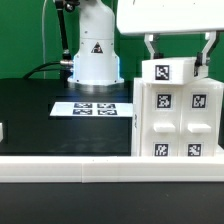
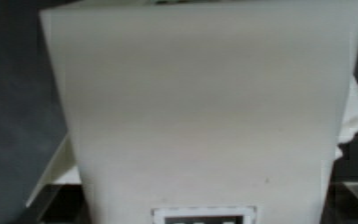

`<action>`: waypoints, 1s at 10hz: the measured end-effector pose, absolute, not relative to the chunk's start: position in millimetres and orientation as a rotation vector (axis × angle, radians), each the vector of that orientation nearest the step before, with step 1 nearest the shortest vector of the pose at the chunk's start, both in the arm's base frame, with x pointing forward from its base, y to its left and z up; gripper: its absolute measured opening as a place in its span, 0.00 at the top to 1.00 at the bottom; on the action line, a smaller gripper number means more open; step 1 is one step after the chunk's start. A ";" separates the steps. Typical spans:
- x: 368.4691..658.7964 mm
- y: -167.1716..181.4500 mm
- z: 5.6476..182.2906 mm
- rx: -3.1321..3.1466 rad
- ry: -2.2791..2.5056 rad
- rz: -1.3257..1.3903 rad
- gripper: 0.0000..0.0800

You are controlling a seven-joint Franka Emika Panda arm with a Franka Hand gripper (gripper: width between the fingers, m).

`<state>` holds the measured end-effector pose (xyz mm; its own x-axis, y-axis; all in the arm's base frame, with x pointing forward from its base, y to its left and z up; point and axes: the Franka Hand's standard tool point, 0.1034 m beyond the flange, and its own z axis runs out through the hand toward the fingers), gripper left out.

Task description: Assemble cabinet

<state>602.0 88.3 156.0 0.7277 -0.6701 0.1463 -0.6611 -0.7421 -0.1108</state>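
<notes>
The cabinet [image 1: 178, 112] stands upright at the exterior view's right, near the front rail [image 1: 110, 168]. The gripper [image 1: 178, 52] grips a tagged piece at the cabinet's top, fingers [image 1: 150, 50] straddling it. Risk: an off-centre release or sideways pull could tip the cabinet or unseat the piece.

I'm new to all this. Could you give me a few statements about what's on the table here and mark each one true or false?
1. The cabinet stands upright at the exterior view's right. True.
2. The hand is far from the cabinet. False: it is at the cabinet's top, fingers on either side.
3. The marker board lies flat on the black table. True.
4. The cabinet has no tags. False: several black-and-white tags show on its front.
</notes>
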 end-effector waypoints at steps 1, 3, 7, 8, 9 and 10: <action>599.4 90.6 155.5 -2.830 1.206 -0.256 0.30; 598.0 92.6 155.5 -2.635 1.553 -0.232 0.30; 599.4 92.8 155.3 -2.366 1.917 -0.197 0.30; 600.2 93.1 155.4 -2.286 2.008 -0.179 0.30; 601.2 94.1 155.7 -2.211 2.089 -0.171 0.30; 601.2 94.7 156.0 -2.088 2.199 -0.152 0.30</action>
